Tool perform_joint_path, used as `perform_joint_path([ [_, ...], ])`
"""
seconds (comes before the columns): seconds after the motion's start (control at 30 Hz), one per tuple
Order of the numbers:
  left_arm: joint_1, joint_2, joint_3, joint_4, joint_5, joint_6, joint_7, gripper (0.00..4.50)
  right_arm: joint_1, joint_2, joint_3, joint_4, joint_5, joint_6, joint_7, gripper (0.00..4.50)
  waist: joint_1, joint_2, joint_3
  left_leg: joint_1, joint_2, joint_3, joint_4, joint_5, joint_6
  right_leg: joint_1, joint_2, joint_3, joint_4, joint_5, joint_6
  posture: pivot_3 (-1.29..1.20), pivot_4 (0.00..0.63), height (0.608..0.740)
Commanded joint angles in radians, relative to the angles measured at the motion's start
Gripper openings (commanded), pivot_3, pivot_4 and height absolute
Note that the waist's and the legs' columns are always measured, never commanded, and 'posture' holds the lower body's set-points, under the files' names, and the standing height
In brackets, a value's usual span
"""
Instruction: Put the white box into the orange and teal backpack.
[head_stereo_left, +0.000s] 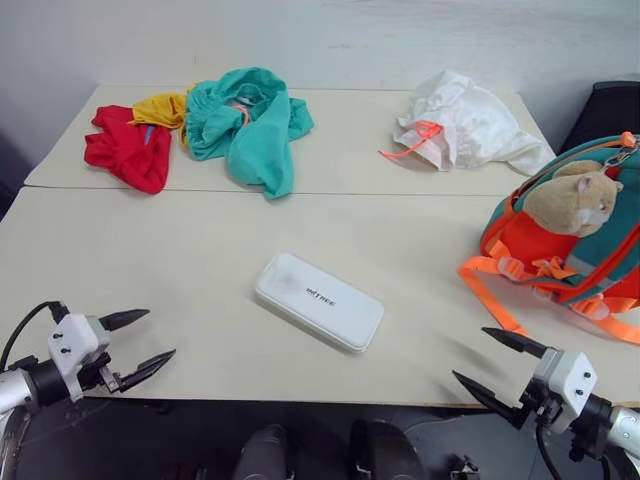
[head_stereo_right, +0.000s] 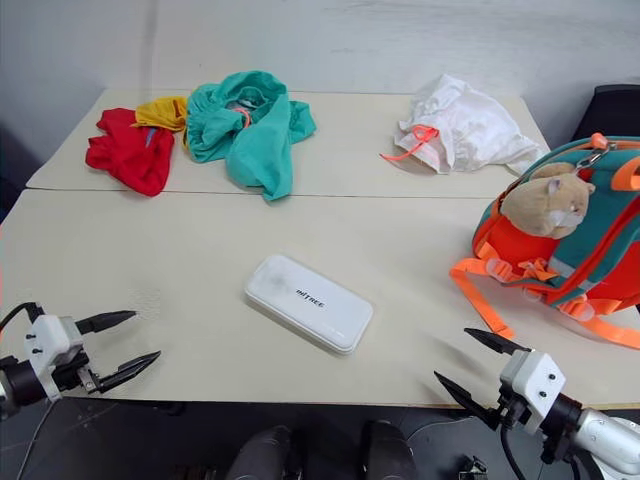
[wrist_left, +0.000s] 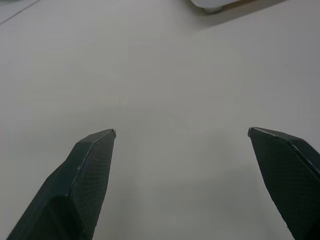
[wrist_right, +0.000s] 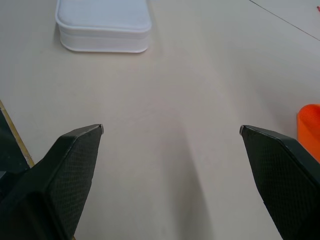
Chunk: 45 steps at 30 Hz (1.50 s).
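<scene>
The white box (head_stereo_left: 318, 301) lies flat and slanted on the beige table near its front middle, grey lettering on top; one end of it shows in the right wrist view (wrist_right: 103, 25). The orange and teal backpack (head_stereo_left: 570, 238) stands at the table's right edge, a tan plush hamster on its front and orange straps trailing toward the box. My left gripper (head_stereo_left: 148, 342) hovers open at the front left corner, well left of the box. My right gripper (head_stereo_left: 484, 362) is open at the front right, below the backpack's straps. Both are empty.
At the back of the table (head_stereo_left: 150, 270) lie a red cloth (head_stereo_left: 127, 150), a yellow cloth (head_stereo_left: 160, 109), a teal garment (head_stereo_left: 248, 124) and a white cloth with an orange cord (head_stereo_left: 462, 130). A seam splits the table crosswise. A dark chair (head_stereo_left: 608, 112) stands at the back right.
</scene>
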<state>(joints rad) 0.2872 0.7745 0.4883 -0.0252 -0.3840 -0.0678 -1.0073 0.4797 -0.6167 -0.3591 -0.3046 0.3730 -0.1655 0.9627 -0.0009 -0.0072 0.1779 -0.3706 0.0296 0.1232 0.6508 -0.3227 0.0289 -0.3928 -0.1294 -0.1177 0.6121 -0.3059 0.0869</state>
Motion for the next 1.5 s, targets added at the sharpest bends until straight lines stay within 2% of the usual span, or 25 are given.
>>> perform_joint_path([
  [0.03, -0.007, 0.015, 0.015, 0.006, 0.003, -0.016, -0.002, 4.46, 0.003, -0.010, -0.011, -0.002, 0.004, -0.015, 0.001, 4.50, -0.002, 0.000, 0.000, 0.000, 0.000, 0.000, 0.000, 0.000, 0.000, 0.000, 0.000, 0.000, 0.000, 0.000, 0.000, 0.00, 0.150, 0.740],
  [0.17, -0.021, 0.025, 0.009, -0.017, -0.053, 0.077, -0.022, 4.46, 0.002, -0.014, 0.007, -0.032, 0.015, 0.007, 0.005, 4.50, -0.002, 0.000, 0.000, 0.000, 0.000, 0.000, 0.000, 0.001, 0.000, 0.000, 0.000, 0.000, 0.001, 0.000, 0.000, 0.00, 0.150, 0.740],
  [0.3, -0.064, 0.056, 0.000, -0.047, -0.122, 0.199, -0.052, 4.46, -0.024, -0.043, 0.060, -0.145, 0.065, 0.118, 0.006, 4.50, -0.002, 0.000, 0.000, 0.000, 0.000, 0.000, 0.000, 0.001, 0.000, 0.000, 0.000, 0.000, 0.001, 0.000, 0.000, 0.00, 0.150, 0.740],
  [0.33, -0.087, 0.059, -0.004, -0.058, -0.139, 0.225, -0.050, 4.28, -0.034, -0.059, 0.084, -0.182, 0.076, 0.158, 0.009, 4.32, -0.002, 0.000, 0.000, 0.000, 0.000, 0.000, 0.000, 0.001, 0.000, 0.000, 0.000, 0.000, 0.002, 0.000, 0.000, 0.00, 0.150, 0.740],
  [0.43, -0.199, 0.063, -0.059, -0.061, -0.103, 0.258, 0.002, 3.55, -0.095, -0.095, 0.179, -0.271, 0.081, 0.289, -0.018, 3.54, -0.001, 0.000, 0.000, 0.000, 0.000, 0.000, 0.002, 0.001, 0.000, 0.000, 0.000, 0.000, 0.003, 0.000, 0.000, 0.00, 0.150, 0.740],
  [0.57, -0.411, 0.035, -0.212, 0.012, 0.003, 0.284, 0.077, 2.34, -0.217, -0.113, 0.349, -0.243, -0.080, 0.363, -0.064, 2.24, 0.005, -0.001, -0.001, 0.000, -0.001, -0.001, 0.003, 0.002, -0.002, 0.000, 0.000, 0.000, 0.005, 0.000, 0.000, 0.00, 0.150, 0.740],
  [0.6, -0.454, 0.021, -0.248, 0.040, 0.022, 0.283, 0.082, 1.95, -0.246, -0.105, 0.372, -0.218, -0.112, 0.374, -0.088, 1.82, 0.004, -0.001, -0.001, -0.001, -0.001, -0.001, 0.003, 0.002, -0.002, -0.001, 0.000, -0.001, 0.005, 0.000, 0.000, 0.00, 0.150, 0.740],
  [0.7, -0.584, -0.031, -0.343, 0.143, 0.098, 0.259, 0.119, 1.16, -0.310, -0.106, 0.423, -0.161, -0.194, 0.382, -0.122, 0.95, 0.003, -0.002, -0.001, -0.001, -0.002, 0.001, 0.003, 0.003, -0.001, -0.001, 0.001, -0.002, 0.008, 0.000, 0.000, 0.00, 0.150, 0.740],
  [0.8, -0.679, -0.078, -0.415, 0.214, 0.153, 0.248, 0.131, 0.15, -0.337, -0.103, 0.435, -0.152, -0.212, 0.420, -0.142, 0.00, 0.001, -0.003, -0.001, -0.005, -0.001, 0.002, 0.009, 0.003, 0.000, -0.002, 0.004, -0.007, 0.010, 0.000, 0.001, 0.00, 0.150, 0.740],
  [0.83, -0.698, -0.090, -0.436, 0.231, 0.164, 0.241, 0.124, 0.04, -0.343, -0.104, 0.438, -0.152, -0.214, 0.432, -0.145, 0.00, 0.000, -0.003, 0.000, -0.005, 0.000, 0.002, 0.010, 0.003, 0.000, -0.002, 0.005, -0.009, 0.010, 0.000, 0.001, 0.00, 0.150, 0.740],
  [1.1, -0.747, -0.192, -0.523, 0.272, 0.185, 0.203, 0.088, 0.04, -0.408, -0.036, 0.477, -0.184, -0.185, 0.506, -0.173, 0.00, -0.003, -0.004, -0.001, -0.004, 0.002, 0.002, 0.013, 0.003, 0.000, -0.001, 0.005, -0.010, 0.012, 0.001, 0.001, 0.00, 0.150, 0.740],
  [1.27, -0.689, -0.167, -0.519, 0.195, 0.148, 0.244, 0.026, 0.04, -0.445, -0.021, 0.473, -0.188, -0.191, 0.547, -0.201, 0.00, -0.004, -0.004, -0.001, -0.004, 0.002, 0.002, 0.014, 0.003, 0.000, -0.001, 0.005, -0.010, 0.012, 0.001, 0.001, 0.00, 0.150, 0.740],
  [1.5, -0.557, -0.125, -0.492, 0.040, 0.104, 0.326, 0.011, 0.04, -0.517, -0.066, 0.418, -0.110, -0.184, 0.554, -0.180, 0.00, -0.002, -0.004, -0.001, -0.004, 0.001, 0.001, 0.014, 0.003, 0.000, -0.001, 0.004, -0.002, 0.012, 0.001, 0.001, 0.00, 0.150, 0.740],
])
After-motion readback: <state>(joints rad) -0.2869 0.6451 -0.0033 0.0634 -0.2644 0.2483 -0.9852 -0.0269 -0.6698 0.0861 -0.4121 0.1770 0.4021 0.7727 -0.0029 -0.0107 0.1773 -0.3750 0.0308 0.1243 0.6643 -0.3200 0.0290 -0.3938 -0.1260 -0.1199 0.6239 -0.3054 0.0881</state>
